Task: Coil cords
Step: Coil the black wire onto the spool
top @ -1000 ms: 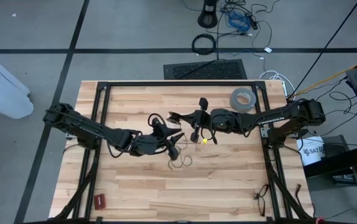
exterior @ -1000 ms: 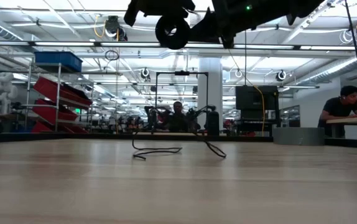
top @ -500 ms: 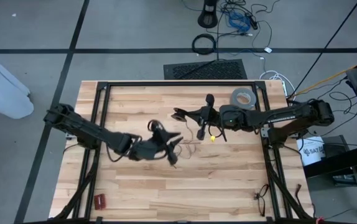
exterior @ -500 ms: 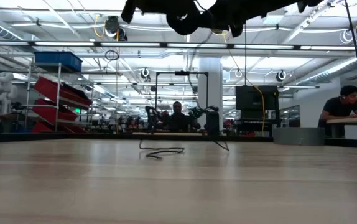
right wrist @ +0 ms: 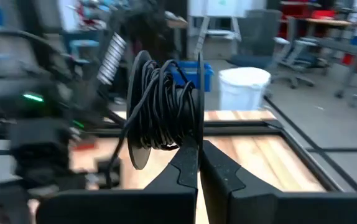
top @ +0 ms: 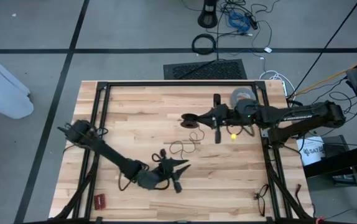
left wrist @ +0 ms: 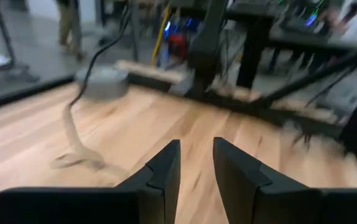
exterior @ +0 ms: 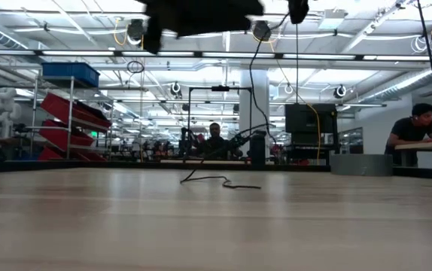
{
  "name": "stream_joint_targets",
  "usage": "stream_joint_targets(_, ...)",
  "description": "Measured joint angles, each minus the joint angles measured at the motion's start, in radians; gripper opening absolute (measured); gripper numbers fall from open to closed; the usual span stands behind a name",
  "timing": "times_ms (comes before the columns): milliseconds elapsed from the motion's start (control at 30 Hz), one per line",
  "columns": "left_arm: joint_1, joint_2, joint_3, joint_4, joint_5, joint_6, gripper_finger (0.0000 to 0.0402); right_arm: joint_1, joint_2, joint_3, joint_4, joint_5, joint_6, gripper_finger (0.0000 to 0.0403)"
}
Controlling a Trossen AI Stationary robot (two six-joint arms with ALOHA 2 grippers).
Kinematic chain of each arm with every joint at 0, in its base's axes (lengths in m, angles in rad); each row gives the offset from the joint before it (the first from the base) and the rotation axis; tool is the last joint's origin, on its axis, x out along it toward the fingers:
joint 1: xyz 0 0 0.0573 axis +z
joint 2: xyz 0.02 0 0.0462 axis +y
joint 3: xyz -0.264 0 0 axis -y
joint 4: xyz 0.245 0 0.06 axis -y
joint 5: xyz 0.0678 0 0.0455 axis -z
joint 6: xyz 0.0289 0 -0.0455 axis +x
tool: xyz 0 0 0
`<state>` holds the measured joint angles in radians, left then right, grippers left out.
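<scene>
Pinching a small black spool (right wrist: 165, 111) by the edge of its disc, the right gripper (top: 194, 120) has its two fingers (right wrist: 185, 163) pressed fully together, so the spool stands up in front of the wrist with its wound turns exposed. Gripping the rim rather than the core looks deliberate: it leaves the middle of the spool free to take more wire. That gripper sits toward the far right part of the table (top: 135, 112), raised above the wood, with the grey tape roll (top: 242, 97) just beyond it.

From the spool the cord (top: 180, 148) drops down and trails onto the table, where its loose end lies in a few slack curls near the centre. In the low view it hangs as a thin line from above and ends in a flat squiggle on the wood. Keeping the spool high probably lets the slack hang clear instead of snagging.

The left gripper (top: 180, 175) has its fingers (left wrist: 161, 177) a narrow gap apart with nothing between them. It is well above the near middle of the table, pointing right, past the loose curls and apart from them, likely placed to guide or feed the free end. Much of the cord is already on the spool; the tail on the table remains to be wound.
</scene>
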<state>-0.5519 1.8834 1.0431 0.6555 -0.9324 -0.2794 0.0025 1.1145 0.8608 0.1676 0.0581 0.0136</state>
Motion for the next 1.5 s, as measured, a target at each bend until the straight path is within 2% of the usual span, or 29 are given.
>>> stream_joint_targets(67, 0.027, 0.045, 0.0, 0.165, 0.073, 0.08, 0.0101, 0.0, -0.025, 0.0, -0.005, -0.043, 0.004, 0.0)
stream_joint_targets(133, 0.056, 0.07, 0.0, 0.256, 0.118, 0.111, 0.0101, 0.0, -0.05, 0.0, -0.017, -0.065, 0.004, 0.0)
stream_joint_targets(267, 0.092, 0.071, 0.001, 0.315, 0.096, 0.188, 0.0101, 0.0, -0.098, 0.0, -0.057, -0.065, 0.004, 0.0)
stream_joint_targets(467, 0.11, 0.066, 0.013, 0.494, 0.091, 0.5, 0.0101, 0.0, -0.132, 0.0, -0.125, -0.065, -0.005, 0.0)
stream_joint_targets(567, 0.148, 0.066, 0.027, 0.488, 0.115, 0.589, 0.0101, 0.0, -0.137, 0.0, -0.129, -0.065, -0.006, 0.0)
stream_joint_targets(700, 0.205, 0.066, 0.039, 0.448, 0.276, 0.586, 0.0101, 0.0, -0.137, 0.0, -0.134, -0.064, -0.007, 0.0)
stream_joint_targets(833, 0.231, 0.066, 0.041, 0.427, 0.298, 0.607, 0.0101, 0.0, -0.137, 0.0, -0.139, -0.064, -0.007, 0.0)
stream_joint_targets(967, 0.242, 0.066, 0.041, 0.371, 0.367, 0.626, 0.0101, 0.0, -0.137, 0.0, -0.142, -0.064, -0.007, 0.0)
stream_joint_targets(1233, 0.259, 0.06, 0.042, 0.332, 0.324, 0.667, 0.0101, 0.0, -0.137, 0.0, -0.166, -0.064, -0.002, 0.0)
stream_joint_targets(1367, 0.24, 0.015, 0.042, 0.32, 0.318, 0.687, 0.0101, 0.0, -0.137, 0.0, -0.176, -0.064, 0.001, 0.0)
stream_joint_targets(1500, 0.227, -0.039, 0.043, 0.201, 0.32, 0.665, 0.0101, 0.0, -0.137, 0.0, -0.19, -0.065, 0.001, 0.0)
